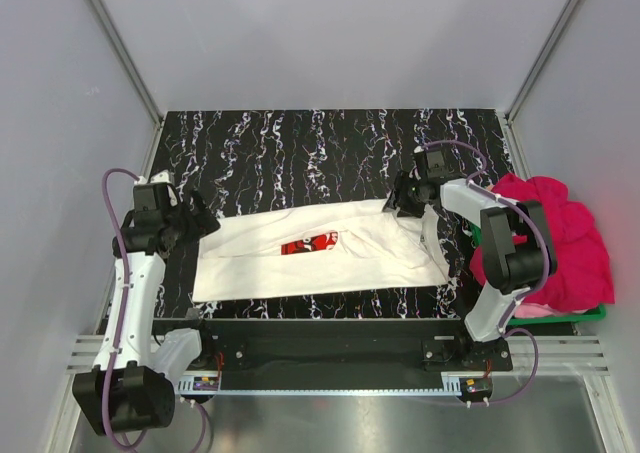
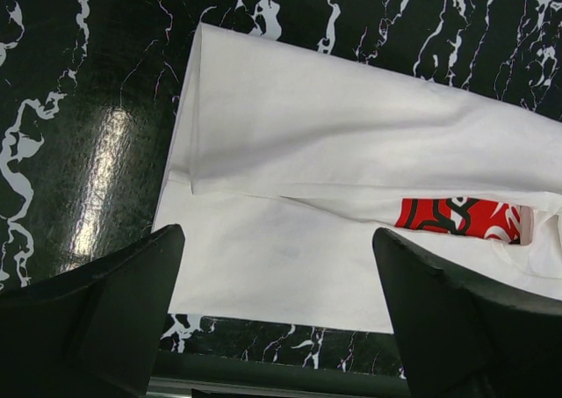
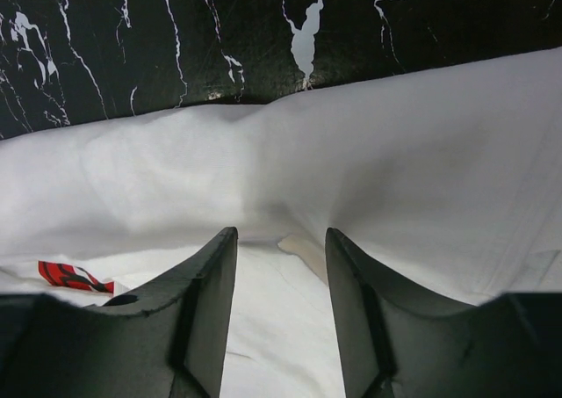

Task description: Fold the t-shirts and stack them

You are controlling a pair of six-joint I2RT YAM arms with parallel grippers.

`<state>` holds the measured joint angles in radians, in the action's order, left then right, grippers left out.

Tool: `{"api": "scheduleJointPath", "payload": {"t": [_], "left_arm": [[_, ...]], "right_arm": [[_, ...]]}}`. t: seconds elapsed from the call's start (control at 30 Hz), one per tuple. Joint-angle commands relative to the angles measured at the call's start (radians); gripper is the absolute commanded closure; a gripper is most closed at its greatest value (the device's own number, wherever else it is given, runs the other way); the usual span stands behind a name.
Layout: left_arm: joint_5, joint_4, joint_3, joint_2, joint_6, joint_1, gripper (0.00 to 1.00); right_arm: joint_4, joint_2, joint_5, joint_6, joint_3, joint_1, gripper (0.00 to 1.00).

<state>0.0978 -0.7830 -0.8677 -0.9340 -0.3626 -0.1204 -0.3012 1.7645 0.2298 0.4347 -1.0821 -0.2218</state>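
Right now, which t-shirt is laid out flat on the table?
The white, red-printed t-shirt; the magenta t-shirts are bunched in a heap off to the right.

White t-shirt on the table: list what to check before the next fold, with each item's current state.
1. Left gripper open above the white t-shirt's left end: ok.
2. Right gripper holding the far right edge: cannot tell; cloth puckers at its fingertips.
3. Long folded edges meeting: not ok; the red print shows through a gap.
4. Right end lying flat: not ok; it looks bunched.
5. Pink t-shirts out of the way: ok; heaped in the green basket.
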Motion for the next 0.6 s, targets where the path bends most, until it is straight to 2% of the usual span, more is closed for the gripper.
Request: {"api": "scheduleJointPath", "payload": {"t": [0.0,0.07,0.17,0.3,0.33,0.4,0.57], "left_arm": [[0.017,0.05,0.009,-0.008,0.005,0.002,0.05],[0.017,0.051,0.009,-0.009,0.005,0.001,0.05],[0.016,0.048,0.007,-0.009,0.005,0.002,0.05],[0.014,0.048,0.009,-0.008,0.005,0.002,0.05],[0.013,0.048,0.009,-0.009,0.005,0.002,0.05],[0.013,0.048,0.009,-0.006,0.004,0.002,0.05],[0.011,0.05,0.01,-0.003,0.005,0.002,0.05]], "right_arm": [[0.031,0.003,0.039,-0.025,-0.025,-0.005,0.49],[0.034,0.01,0.049,-0.027,-0.024,-0.01,0.5],[0.036,0.021,0.062,-0.025,-0.021,-0.011,0.57],[0.043,0.018,0.065,-0.021,-0.012,-0.017,0.83],[0.043,0.009,0.065,-0.022,-0.007,-0.017,0.93],[0.043,-0.002,0.062,-0.024,0.007,-0.027,1.0],[0.045,-0.077,0.059,-0.025,0.048,-0.065,1.0]]}}
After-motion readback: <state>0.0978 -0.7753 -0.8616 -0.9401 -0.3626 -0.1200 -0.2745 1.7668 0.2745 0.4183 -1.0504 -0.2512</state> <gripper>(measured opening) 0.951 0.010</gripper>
